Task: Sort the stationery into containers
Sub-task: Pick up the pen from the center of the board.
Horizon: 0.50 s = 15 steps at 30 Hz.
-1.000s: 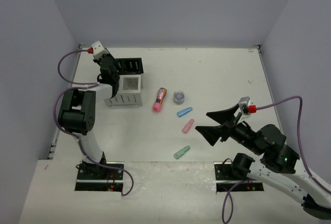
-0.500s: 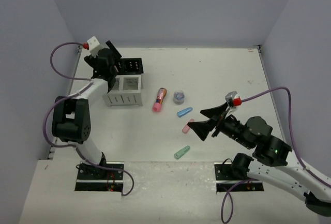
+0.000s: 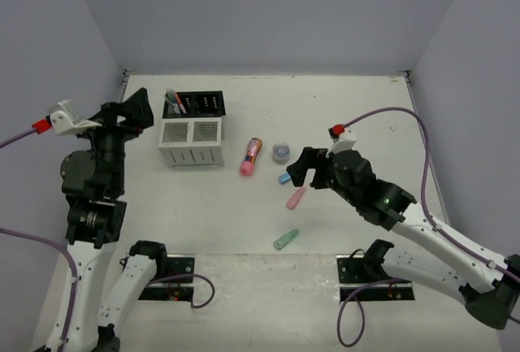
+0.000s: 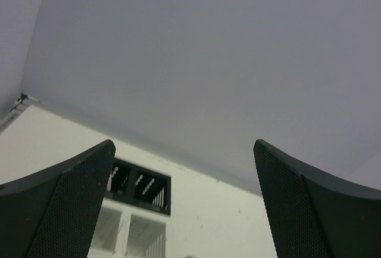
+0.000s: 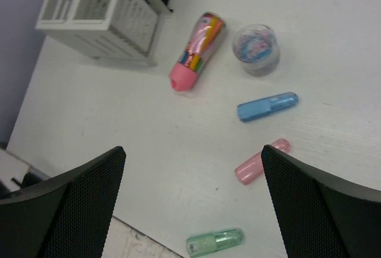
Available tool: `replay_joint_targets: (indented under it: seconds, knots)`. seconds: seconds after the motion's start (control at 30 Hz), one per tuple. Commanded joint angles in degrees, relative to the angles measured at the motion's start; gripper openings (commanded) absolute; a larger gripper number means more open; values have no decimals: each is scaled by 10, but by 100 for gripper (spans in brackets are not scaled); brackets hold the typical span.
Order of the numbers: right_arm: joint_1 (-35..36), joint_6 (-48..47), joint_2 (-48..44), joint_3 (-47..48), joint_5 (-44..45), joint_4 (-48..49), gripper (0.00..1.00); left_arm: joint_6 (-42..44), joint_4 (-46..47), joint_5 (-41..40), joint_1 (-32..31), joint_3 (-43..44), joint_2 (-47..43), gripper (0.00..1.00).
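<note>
Left claw (image 4: 183, 146) hangs wide apart, empty, left of the organiser (image 3: 192, 142); pens (image 3: 173, 98) stand in its black rack (image 3: 203, 102); right claw (image 5: 193, 149), also apart, hovers over the blue capsule (image 5: 268, 106) and pink capsule (image 5: 261, 162); green capsule (image 5: 214, 242), patterned tube (image 5: 196, 51) and roll (image 5: 256, 48) lie on the bench (image 5: 119, 121).

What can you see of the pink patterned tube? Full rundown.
The pink patterned tube is a stubby cylinder with a plain pink cap at one end and a glossy body carrying a multicoloured print. It lies on its side on the white table, slightly angled, cap end toward the arms. It sits between the white slatted box and the small round roll, touching neither. Nothing else touches it.
</note>
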Motion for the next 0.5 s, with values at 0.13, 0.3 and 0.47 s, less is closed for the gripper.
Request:
replay_joint_targets:
  seconds: [0.13, 0.3, 0.47]
  knots:
    - [-52, 217, 93, 10, 132, -118, 99, 95, -219, 105, 1, -154, -87, 100]
    - [-51, 356, 181, 39, 149, -197, 99, 112, -204, 130, 1, -189, -76, 100]
    - [-50, 399, 225, 39, 123, -181, 91, 122, -183, 171, 1, -204, -65, 100]
